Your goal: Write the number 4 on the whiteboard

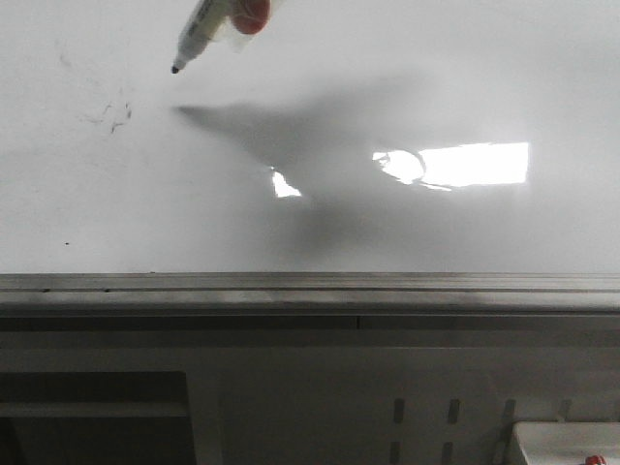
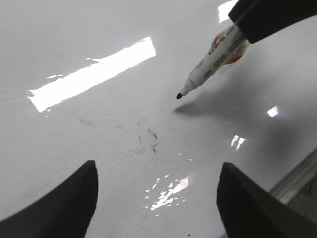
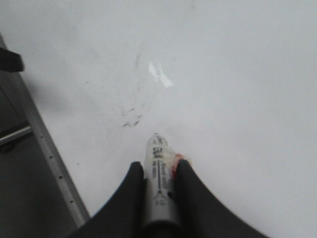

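Your right gripper (image 3: 158, 173) is clamped on the marker (image 2: 210, 62), its tip just off the whiteboard (image 1: 407, 87), near faint smudges (image 1: 114, 114). No 4 is drawn there yet, so you are at the approach. Next, touch the tip down and start the slanted stroke. Your left gripper (image 2: 156, 196) hangs spread apart, holding nothing.

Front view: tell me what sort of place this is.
Probably an office or lab workstation: a glossy whiteboard standing upright with a grey metal rail, a marker held in the right hand, and a perforated cabinet panel below.
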